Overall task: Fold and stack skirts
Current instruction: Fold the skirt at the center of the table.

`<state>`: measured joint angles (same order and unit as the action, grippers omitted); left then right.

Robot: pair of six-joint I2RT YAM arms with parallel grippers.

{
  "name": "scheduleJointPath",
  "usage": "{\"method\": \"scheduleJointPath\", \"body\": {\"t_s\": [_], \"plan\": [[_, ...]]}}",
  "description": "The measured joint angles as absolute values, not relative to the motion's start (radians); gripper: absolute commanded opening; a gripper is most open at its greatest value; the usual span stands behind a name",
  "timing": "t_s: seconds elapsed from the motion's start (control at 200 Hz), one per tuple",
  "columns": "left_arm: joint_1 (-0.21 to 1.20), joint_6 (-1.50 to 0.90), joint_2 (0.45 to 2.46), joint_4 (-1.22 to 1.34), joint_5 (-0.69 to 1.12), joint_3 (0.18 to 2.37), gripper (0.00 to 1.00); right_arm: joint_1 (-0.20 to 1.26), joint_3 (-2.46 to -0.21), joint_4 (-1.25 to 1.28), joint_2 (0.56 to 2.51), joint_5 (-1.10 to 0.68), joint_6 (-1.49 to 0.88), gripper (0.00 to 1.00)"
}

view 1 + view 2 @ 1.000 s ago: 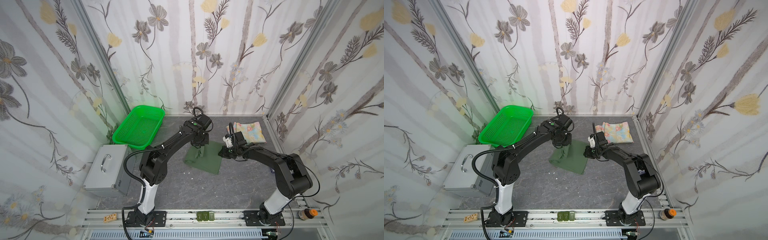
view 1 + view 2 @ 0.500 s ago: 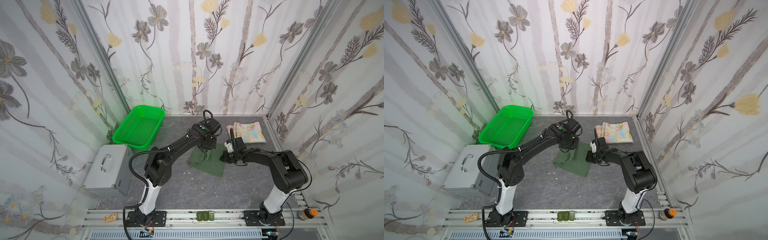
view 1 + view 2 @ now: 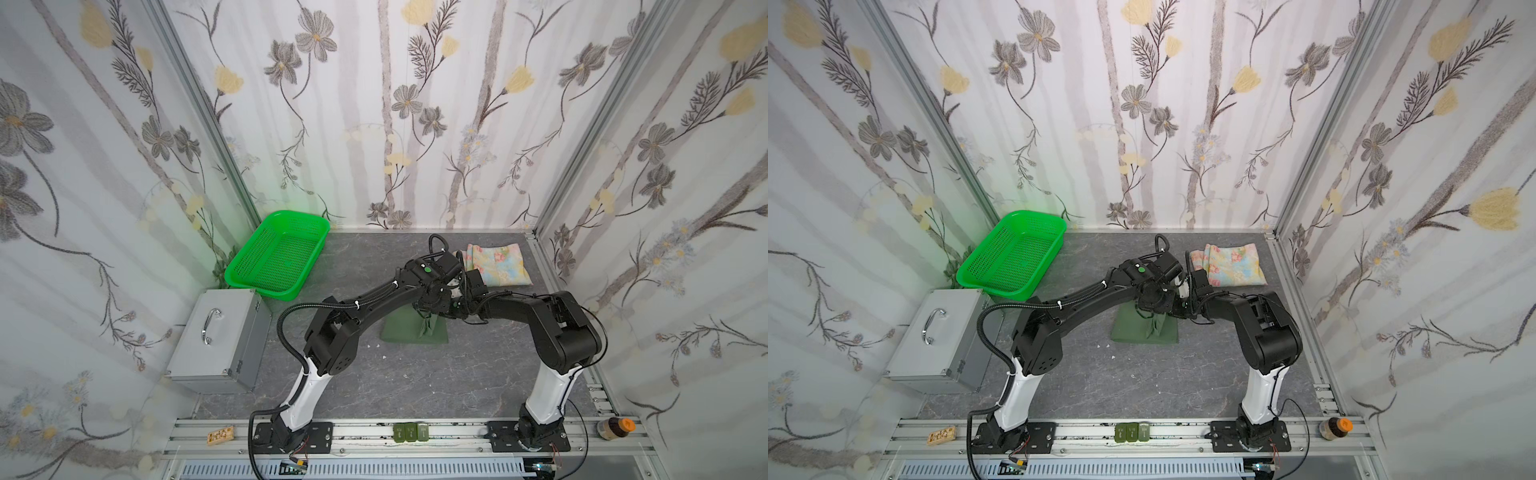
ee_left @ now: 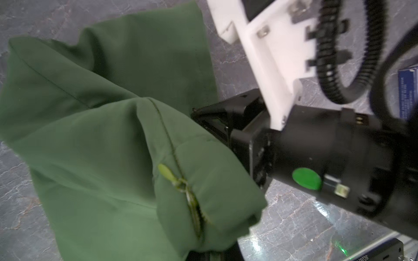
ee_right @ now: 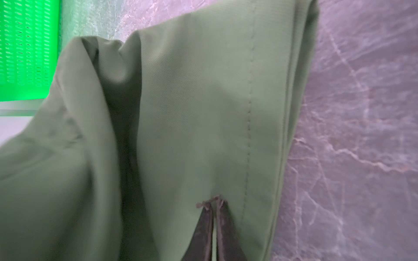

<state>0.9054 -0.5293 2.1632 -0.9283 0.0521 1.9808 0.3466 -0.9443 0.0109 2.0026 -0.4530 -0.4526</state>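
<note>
Right now the bench [image 3: 415, 386] is mostly bare grey stone, with the green basket [image 3: 278, 257] at its far left corner. The dark green skirt [image 3: 401, 334] sits about mid-bench, a little toward the right edge. Its near part lies flat as a folded slab, while its far edge is gathered up off the surface. The floral skirt [image 3: 500, 266] lies folded in the far right corner, well apart from the green one.

Both of my grippers crowd together over that raised edge. The left gripper [image 3: 427, 316] is clenched on a bunch of green cloth that hangs below it. The right gripper [image 5: 213, 211] is pinched tight on a stitched edge just beside it.

My worry is the spacing. With the two pinches so near each other, the outer corners hang free, so I judge the fold could open or land crooked. The wrists are close enough to knock together if I swing carelessly. The smallest hazard is the zip pull [image 4: 166, 172], exposed on the outer face, which could snag.
</note>
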Motion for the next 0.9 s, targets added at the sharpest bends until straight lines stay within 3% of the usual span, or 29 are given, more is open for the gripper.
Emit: {"method": "scheduleJointPath", "body": {"t_s": [0.32, 0.899], "plan": [[0.872, -0.554, 2.164, -0.928, -0.006, 1.973, 0.00, 0.299, -0.905, -0.091, 1.799, -0.462, -0.455, 0.13], [0.867, -0.554, 2.298, -0.930, 0.004, 2.138, 0.00, 0.285, -0.871, 0.027, 1.967, -0.504, -0.425, 0.11]]}}
